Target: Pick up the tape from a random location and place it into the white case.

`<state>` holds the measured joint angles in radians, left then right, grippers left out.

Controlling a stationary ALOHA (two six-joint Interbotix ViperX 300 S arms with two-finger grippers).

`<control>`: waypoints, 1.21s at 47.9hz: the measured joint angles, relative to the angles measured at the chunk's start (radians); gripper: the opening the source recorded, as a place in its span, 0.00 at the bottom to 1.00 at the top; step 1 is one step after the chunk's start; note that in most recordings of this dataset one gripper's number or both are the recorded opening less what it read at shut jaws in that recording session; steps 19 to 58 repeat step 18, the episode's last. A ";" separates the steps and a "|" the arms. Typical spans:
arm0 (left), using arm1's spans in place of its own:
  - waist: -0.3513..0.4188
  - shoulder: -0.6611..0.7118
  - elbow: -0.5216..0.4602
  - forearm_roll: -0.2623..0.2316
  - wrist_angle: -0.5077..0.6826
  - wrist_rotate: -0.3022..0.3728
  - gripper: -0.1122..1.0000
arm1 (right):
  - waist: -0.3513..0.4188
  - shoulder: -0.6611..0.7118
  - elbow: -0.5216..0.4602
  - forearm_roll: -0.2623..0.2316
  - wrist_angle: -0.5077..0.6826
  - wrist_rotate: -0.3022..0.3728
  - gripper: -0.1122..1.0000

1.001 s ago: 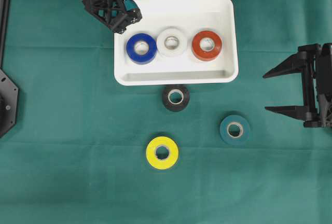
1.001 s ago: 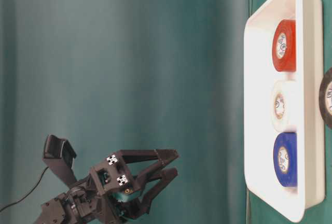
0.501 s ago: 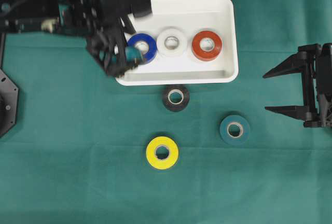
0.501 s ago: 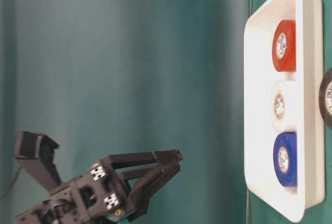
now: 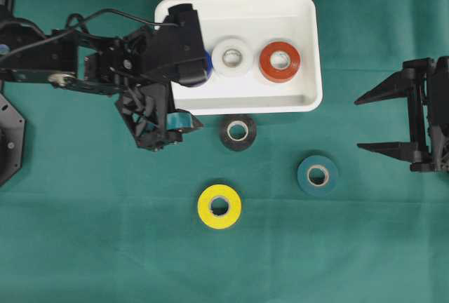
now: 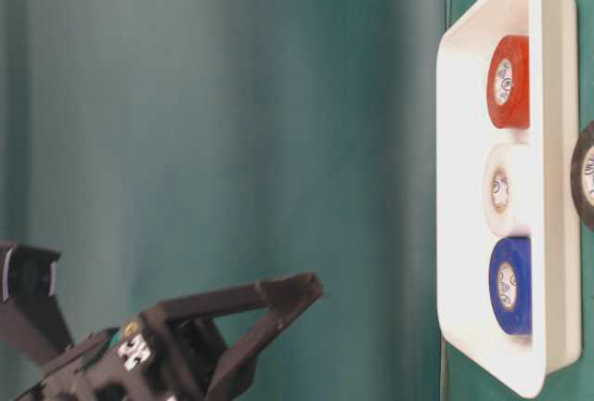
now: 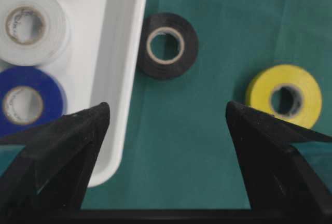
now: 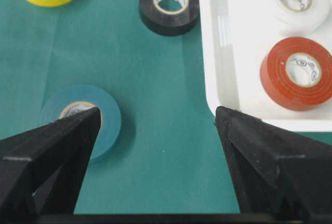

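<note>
Though cores show print, unreadable, 3 rolls in white case (image 5: 309,50)

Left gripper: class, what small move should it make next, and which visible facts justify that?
Probably ease the left gripper toward the black tape and lower over it. Its jaws stand open and empty, that roll lies nearest on the cloth beside the white case, and three rolls already sit inside.

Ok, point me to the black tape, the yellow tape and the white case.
black tape (image 5: 238,132), overhead view, on its top face beside the core.
yellow tape (image 5: 208,217), overhead view, on its yellow top face.
white case (image 5: 309,99), overhead view, on its rim's lower right corner.
</note>
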<state>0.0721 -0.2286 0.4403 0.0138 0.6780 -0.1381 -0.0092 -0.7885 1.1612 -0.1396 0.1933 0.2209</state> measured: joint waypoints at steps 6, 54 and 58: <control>0.002 -0.071 0.052 0.000 -0.044 0.014 0.91 | 0.000 -0.014 -0.009 0.000 0.018 0.000 0.88; 0.000 -0.250 0.189 0.000 -0.144 0.020 0.91 | 0.000 -0.037 -0.025 0.002 0.031 0.000 0.88; 0.000 -0.250 0.189 0.000 -0.144 0.020 0.91 | 0.000 -0.037 -0.025 0.002 0.031 0.000 0.88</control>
